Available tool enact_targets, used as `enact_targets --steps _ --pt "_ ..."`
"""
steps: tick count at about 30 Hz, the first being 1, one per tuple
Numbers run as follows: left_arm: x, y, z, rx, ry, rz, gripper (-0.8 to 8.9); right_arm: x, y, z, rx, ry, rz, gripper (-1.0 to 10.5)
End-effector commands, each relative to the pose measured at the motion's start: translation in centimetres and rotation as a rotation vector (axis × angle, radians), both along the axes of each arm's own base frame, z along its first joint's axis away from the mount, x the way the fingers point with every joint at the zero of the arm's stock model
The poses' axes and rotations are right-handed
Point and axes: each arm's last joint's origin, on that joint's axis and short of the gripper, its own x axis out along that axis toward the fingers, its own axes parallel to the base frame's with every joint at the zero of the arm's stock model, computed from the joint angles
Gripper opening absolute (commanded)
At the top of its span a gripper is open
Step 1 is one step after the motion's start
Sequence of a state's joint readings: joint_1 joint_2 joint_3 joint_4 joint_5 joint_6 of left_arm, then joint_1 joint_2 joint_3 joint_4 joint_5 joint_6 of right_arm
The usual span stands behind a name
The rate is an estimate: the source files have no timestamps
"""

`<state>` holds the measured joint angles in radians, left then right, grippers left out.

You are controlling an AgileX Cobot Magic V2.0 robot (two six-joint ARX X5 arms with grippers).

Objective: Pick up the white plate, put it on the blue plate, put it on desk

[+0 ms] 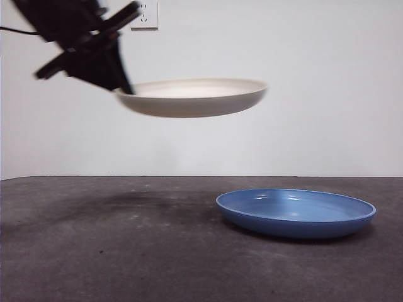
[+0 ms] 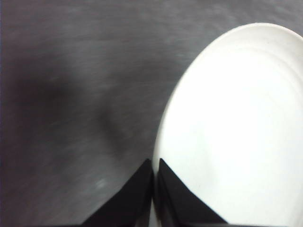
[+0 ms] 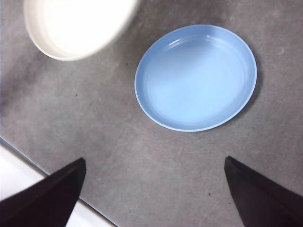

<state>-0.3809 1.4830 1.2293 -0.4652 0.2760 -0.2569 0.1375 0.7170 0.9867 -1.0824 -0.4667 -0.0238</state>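
Now left gripper (image 1: pixel 126 88), upper left of frame, jaws pinching the rim of the round cream-white matte plate (image 1: pixel 195 97), lifted mid-air. Glossy round blue plate (image 1: pixel 296 212) lower right on the grey desk (image 1: pixel 113 251). Pickup done, stacking left. Right gripper (image 3: pixel 154 189) spread wide, idle.

front view looks level across the desk (image 1: pixel 126 251); both wrist views look down, sharing its surface.
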Motion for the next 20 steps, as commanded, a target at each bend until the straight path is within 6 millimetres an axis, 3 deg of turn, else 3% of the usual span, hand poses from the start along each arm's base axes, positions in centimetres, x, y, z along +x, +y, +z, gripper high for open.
enact_targets --steps 1,12,20 --pt "1.4 -2.3 0.2 -0.012 0.003 -0.028 0.09 -0.5 0.0 1.1 0.020 -0.040 -0.016 4.7" --pt "4.9 -9.6 -3.9 0.050 0.100 -0.141 0.10 -3.7 -0.8 4.6 0.004 -0.177 -0.123 4.7" --pt "5.8 -12.7 -7.5 0.108 0.149 -0.171 0.09 -4.6 -0.9 5.3 0.005 -0.181 -0.122 4.7"
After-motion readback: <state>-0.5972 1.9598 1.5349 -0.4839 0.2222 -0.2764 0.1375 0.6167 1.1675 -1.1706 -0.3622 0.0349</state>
